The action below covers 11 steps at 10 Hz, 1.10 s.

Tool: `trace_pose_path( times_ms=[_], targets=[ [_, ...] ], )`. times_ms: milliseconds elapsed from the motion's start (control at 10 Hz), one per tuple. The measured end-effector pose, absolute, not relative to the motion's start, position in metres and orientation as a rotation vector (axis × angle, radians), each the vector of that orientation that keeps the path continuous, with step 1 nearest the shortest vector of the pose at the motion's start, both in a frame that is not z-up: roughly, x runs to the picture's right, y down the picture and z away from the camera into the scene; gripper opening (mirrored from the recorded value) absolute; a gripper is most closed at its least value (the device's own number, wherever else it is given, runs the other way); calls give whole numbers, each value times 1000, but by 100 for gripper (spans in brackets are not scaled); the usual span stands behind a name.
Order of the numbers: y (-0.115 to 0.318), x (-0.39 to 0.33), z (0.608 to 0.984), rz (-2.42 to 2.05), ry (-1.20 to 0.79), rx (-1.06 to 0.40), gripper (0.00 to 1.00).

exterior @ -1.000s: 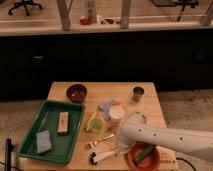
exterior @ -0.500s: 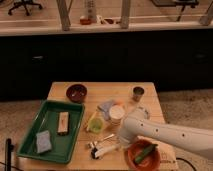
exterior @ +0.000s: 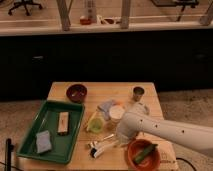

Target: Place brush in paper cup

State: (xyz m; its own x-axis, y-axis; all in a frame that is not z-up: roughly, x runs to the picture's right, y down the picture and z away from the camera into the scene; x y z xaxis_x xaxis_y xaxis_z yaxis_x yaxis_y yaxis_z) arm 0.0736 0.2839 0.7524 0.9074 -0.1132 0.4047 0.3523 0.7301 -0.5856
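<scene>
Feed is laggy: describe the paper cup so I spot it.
On the wooden table, go right of the green tray to the centre. The paper cup stands behind the hand, which hangs low by the brush; it is cream-white and wide, unlike the lime-green cup beside it.

green plastic tray [exterior: 49, 113] lower left; dark red bowl [exterior: 76, 92] centre; dark metal cup [exterior: 138, 92] centre right; orange bowl [exterior: 131, 151] bottom right.

One camera, high, looking down-forward over table [exterior: 112, 92], mid-range; pincer [exterior: 117, 141] low-centre in frame.
</scene>
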Motion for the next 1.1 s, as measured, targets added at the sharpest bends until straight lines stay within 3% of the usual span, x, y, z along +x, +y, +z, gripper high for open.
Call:
trace_pose_path(
  times_ms=[1100],
  targets=[
    [251,94,722,-300,-276,-698,0]
  ],
)
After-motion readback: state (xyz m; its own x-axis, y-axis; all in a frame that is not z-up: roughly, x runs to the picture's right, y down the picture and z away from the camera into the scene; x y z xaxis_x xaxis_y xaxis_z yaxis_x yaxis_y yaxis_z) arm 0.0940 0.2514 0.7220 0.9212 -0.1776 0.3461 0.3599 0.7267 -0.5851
